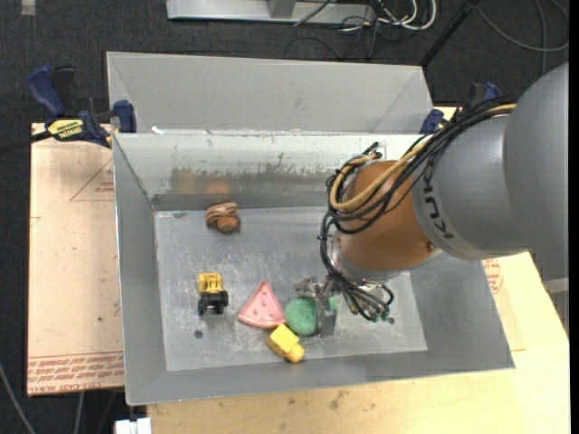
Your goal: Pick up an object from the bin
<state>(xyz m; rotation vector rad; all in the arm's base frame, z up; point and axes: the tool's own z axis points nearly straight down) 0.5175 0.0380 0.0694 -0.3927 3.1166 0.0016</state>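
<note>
Camera view looks down into the grey bin (271, 251), where the arm comes in from the right and its gripper (323, 315) is low over the near middle of the floor. It sits just beside the right flank of a round green ball (298, 316), perhaps touching it. The orange wrist cover (380, 220) and its looped cables hang over the tool, so I cannot tell whether the gripper is spread or closed, nor whether anything sits inside it. The ball lies in a tight little cluster. A pink wedge shaped like a melon slice (261, 307) is against its left side, and a yellow block (286, 343) is just nearer and slightly left. That crowding probably explains the approach from the ball's open right side, where no neighbour blocks the way. A small yellow toy truck (212, 293) stands apart to the left. A brown knotted lump (222, 217) (pretzel-like, as far as I can judge) rests well away by the far wall. Judging by position alone, the green ball is the likeliest candidate for the pick. Nothing is lifted yet. The ball would probably roll if nudged, so a squeeze would need to be centred on it.
</note>
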